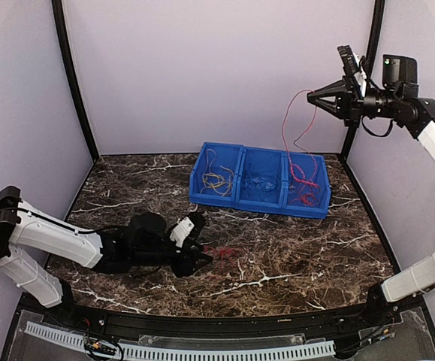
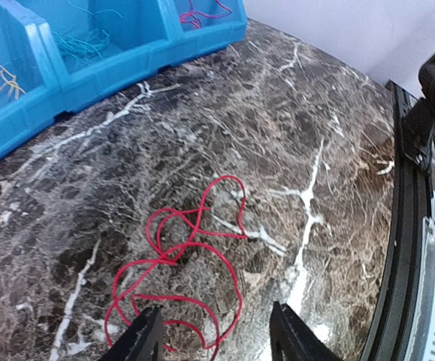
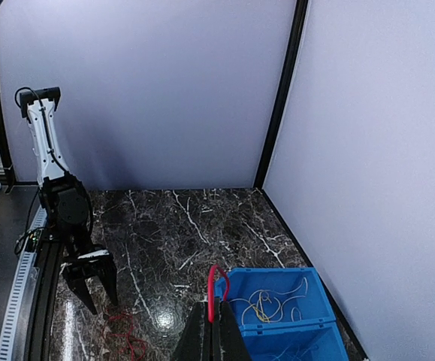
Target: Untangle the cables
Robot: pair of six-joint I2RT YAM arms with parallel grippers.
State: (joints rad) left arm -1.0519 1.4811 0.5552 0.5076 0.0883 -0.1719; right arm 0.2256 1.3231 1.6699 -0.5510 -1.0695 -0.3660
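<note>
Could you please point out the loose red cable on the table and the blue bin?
loose red cable [image 2: 178,256], left wrist view, middle loops
blue bin [image 1: 258,203], top external view, front wall

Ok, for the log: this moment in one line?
left fingers open over loose red wire | right fingers shut on hanging red wire

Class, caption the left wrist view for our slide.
Open left gripper hovers over tangled thin red wires on dark marble table.

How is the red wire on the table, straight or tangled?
Tangled: the red wire lies in loops crossing over each other on the marble table.
</note>
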